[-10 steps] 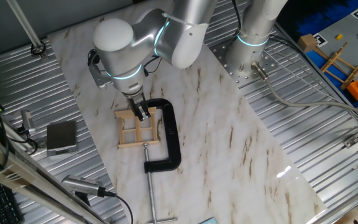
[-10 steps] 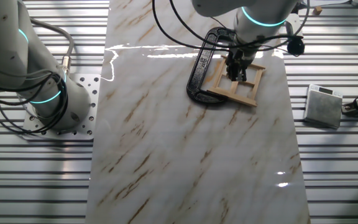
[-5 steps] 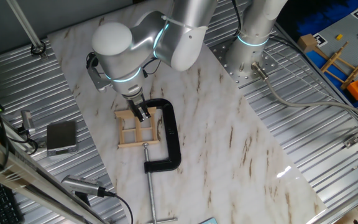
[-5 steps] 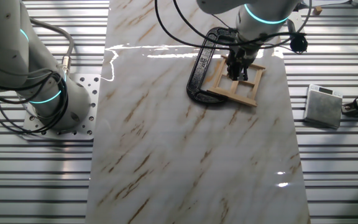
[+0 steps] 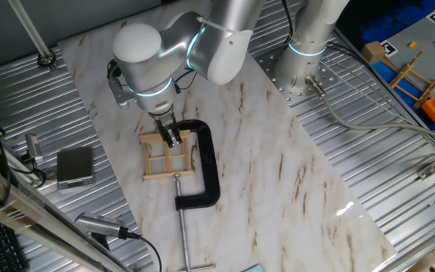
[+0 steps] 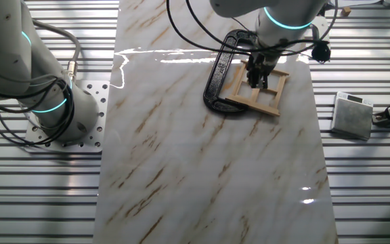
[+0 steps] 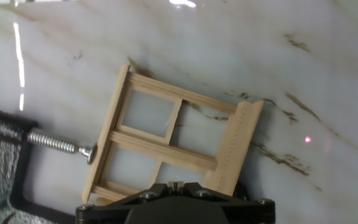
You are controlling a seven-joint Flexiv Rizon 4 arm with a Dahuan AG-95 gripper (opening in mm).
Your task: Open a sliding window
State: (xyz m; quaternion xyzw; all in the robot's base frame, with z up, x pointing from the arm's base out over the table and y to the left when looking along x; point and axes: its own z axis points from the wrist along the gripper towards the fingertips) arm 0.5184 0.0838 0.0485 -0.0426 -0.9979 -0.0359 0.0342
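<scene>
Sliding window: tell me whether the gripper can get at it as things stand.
Probably yes. The gripper is already down at the sliding window, with nothing between them. The C-clamp grips the frame's side but leaves the panes free.

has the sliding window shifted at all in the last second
No. The sliding window keeps its place against the black C-clamp in both fixed views.

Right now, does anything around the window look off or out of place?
Nothing looks broken or spilled. The window lies flat on the marble top, pinned by a black clamp. The gripper sits low over the frame.
</scene>
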